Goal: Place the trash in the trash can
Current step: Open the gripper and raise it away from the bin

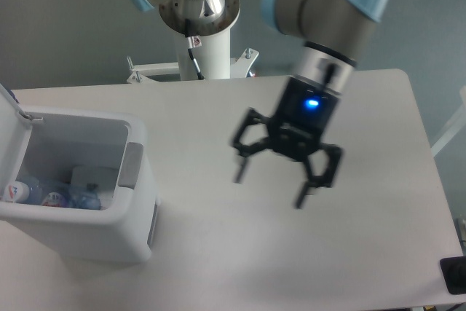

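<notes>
Two pieces of trash lie inside the trash can [109, 234], well off to the left of the pincer [271, 184] in the camera view and a little lower in the picture; the pincer itself hangs over the white table [378, 238], motion-blurred, its two dark fingers [306, 189] spread wide apart with nothing between them, so it is released and empty; both fingers point down toward the tabletop, and a blue light glows on the gripper body above them. The crushed plastic bottle [54, 198] rests on the bottom of the bin at its near-left part, the farthest thing from the pincer; its long axis runs roughly left to right across the picture, so that one end points back toward the pincer, while the end with the round white cap [16, 192] sits at the far left against the bin wall. A second plastic bottle [95, 177] lies just beside the bottle, on the side nearer the pincer and slightly farther back; its outline is too pale against the bin floor to tell which way it points. The bin's grey handle panel [131, 166] faces the pincer; the hinged lid [13, 107] stands open at the bin's far-left edge, on the side away from the pincer. The arm's column [207, 49] rises behind the table, up and to the left of the pincer.
</notes>
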